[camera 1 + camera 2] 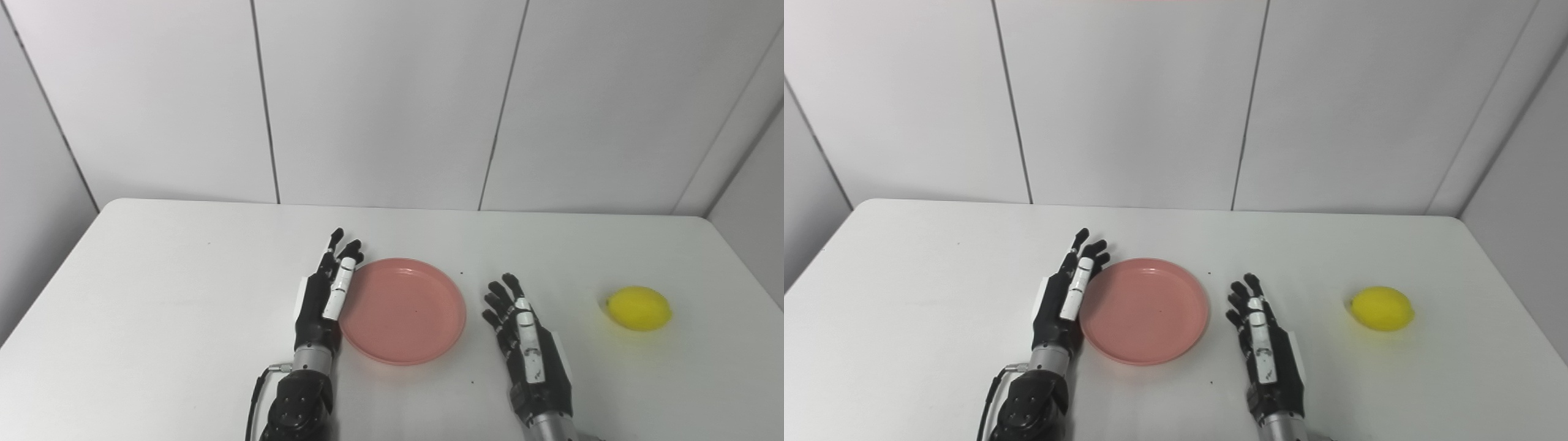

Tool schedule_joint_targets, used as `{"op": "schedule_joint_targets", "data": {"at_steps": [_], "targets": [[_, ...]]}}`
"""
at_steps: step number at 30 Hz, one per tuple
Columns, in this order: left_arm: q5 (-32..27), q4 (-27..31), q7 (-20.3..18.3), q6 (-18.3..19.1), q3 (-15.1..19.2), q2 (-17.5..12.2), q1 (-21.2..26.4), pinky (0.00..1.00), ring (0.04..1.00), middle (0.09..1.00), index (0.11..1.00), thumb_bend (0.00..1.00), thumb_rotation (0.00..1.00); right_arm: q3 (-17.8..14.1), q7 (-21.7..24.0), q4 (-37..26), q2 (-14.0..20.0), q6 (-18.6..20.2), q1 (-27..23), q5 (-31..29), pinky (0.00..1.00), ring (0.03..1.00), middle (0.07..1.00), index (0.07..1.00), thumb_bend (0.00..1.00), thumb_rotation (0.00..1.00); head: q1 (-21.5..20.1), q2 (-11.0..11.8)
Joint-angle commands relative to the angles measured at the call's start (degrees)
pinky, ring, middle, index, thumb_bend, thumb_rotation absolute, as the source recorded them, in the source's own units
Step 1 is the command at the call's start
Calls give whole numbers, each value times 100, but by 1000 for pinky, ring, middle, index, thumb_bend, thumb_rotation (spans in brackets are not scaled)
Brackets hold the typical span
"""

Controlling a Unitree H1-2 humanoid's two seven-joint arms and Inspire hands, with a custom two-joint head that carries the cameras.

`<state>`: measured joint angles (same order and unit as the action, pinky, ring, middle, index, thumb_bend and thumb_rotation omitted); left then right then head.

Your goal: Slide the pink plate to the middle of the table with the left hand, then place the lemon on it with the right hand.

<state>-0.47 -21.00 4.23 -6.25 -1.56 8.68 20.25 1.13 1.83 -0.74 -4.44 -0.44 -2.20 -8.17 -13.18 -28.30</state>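
Note:
The pink plate [401, 310] lies flat near the middle of the white table [153, 294]. My left hand [323, 293] is open, fingers straight, its edge against the plate's left rim. My right hand [527, 343] is open and empty, resting just right of the plate, apart from it. The yellow lemon [639, 308] lies on the table at the right, well clear of the right hand. The same scene shows in the right eye view: plate [1144, 309], lemon [1382, 308], left hand [1066, 294], right hand [1265, 346].
White wall panels [380, 98] stand behind the table's far edge. The table's right edge runs well to the right of the lemon. A black cable [257, 392] loops by the left wrist.

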Motion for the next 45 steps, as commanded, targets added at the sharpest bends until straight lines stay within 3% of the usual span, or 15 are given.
{"op": "schedule_joint_targets", "data": {"at_steps": [1,6,14,23,33,35,40,45], "targets": [[-29,-111,-56,-13,43,-92,-1,935,846,866,938,587,811,83,-9,375,-94,-321,176,147,905,899,872,927,790,857,-80,-6],[-69,-259,-110,-92,72,-188,37,975,850,859,946,633,831,116,-136,412,-146,-424,185,383,895,870,835,911,792,856,-220,-8],[-151,-394,-219,-156,90,-204,101,966,860,874,964,618,839,13,-479,501,-267,-556,160,660,896,891,911,889,816,860,-496,52],[-194,-482,-315,-204,107,-261,145,990,872,886,971,640,858,-15,-1188,462,-325,-853,121,1502,913,904,930,877,695,914,-641,80],[-236,-580,-366,-261,122,-322,206,973,863,879,966,649,842,-76,-1636,356,-361,-945,10,1863,926,904,907,854,703,917,-796,91],[-238,-555,-380,-230,118,-349,211,979,865,878,966,647,843,-76,-1785,343,-364,-895,-41,2063,907,895,898,844,695,916,-810,96],[-234,-472,-416,-141,91,-398,188,992,877,882,963,648,847,-74,-2054,305,-270,-766,-230,2530,696,731,743,754,686,859,-885,102],[-224,-468,-411,-136,82,-395,186,964,872,881,967,659,841,53,-2134,136,105,-618,-383,3371,681,742,779,728,663,877,-927,107]]}}
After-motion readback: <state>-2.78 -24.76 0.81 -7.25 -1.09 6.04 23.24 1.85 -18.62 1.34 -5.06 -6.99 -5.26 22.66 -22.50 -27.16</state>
